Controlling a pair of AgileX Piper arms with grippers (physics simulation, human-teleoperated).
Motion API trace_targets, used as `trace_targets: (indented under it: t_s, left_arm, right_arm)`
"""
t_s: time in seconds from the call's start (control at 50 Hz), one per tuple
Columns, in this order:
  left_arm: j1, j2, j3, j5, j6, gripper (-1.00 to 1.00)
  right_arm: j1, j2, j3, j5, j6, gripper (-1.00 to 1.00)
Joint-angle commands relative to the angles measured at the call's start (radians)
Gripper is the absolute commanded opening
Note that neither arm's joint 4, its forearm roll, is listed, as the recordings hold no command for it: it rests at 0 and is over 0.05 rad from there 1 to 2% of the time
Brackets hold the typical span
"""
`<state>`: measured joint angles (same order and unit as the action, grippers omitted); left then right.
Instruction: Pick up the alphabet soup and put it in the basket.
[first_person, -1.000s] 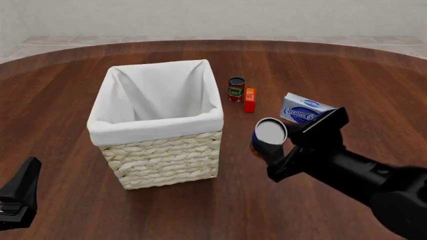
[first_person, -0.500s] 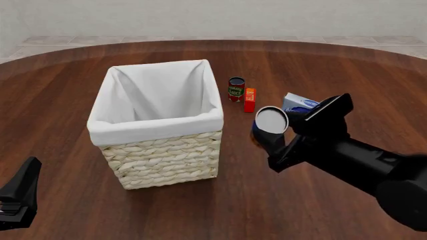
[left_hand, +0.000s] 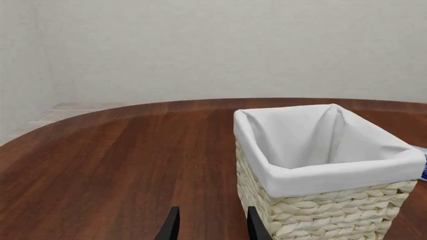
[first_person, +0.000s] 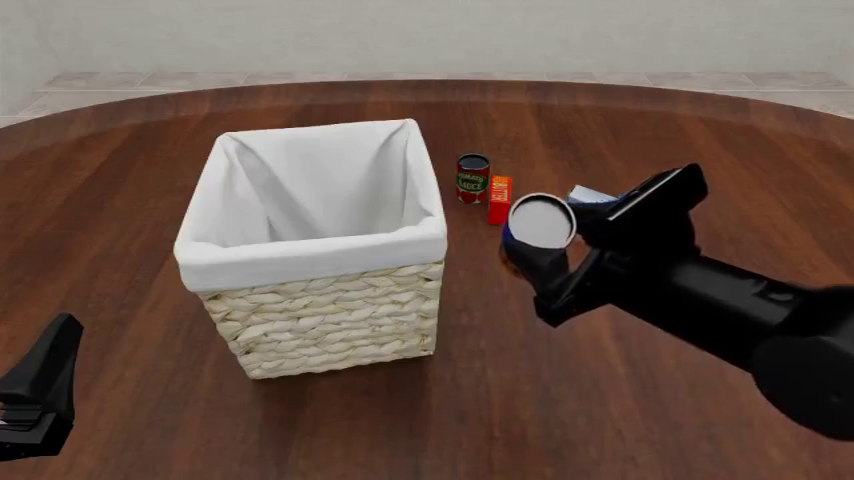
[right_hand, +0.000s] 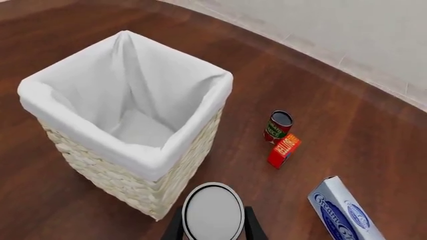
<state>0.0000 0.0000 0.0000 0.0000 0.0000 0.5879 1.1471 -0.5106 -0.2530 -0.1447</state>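
Note:
The alphabet soup (first_person: 541, 222) is a can with a silver-grey top, held in the air just right of the basket (first_person: 320, 305), about level with its rim. My right gripper (first_person: 550, 250) is shut on the can. In the right wrist view the alphabet soup (right_hand: 213, 212) shows its round top between the fingers, with the basket (right_hand: 87, 150) and its white lining ahead. My left gripper (first_person: 34, 390) rests low at the front left, away from the basket; in the left wrist view the left gripper (left_hand: 210, 227) holds nothing, fingertips apart.
Behind the held can stand a small dark-topped can (first_person: 473, 178) and a red box (first_person: 499, 199). A blue and white cream cheese box (right_hand: 343, 215) lies to the right, mostly hidden by my right arm in the front view.
My right gripper has lifted the alphabet soup higher and carried it a little farther back. The left arm has stayed still.

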Motion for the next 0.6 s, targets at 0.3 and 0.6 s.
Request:
trace_targets:
  t_s: [0.3,0.6]
  left_arm:
    - [0.0,0.0,0.0,0.0,0.0,1.0]
    - [0.0,0.0,0.0,0.0,0.0,1.0]
  right_arm:
    - [-0.029,-0.03,-0.061,0.024,0.0,-1.0]
    - [-0.033,-0.036,-0.091,0.026,-0.004,-1.0]
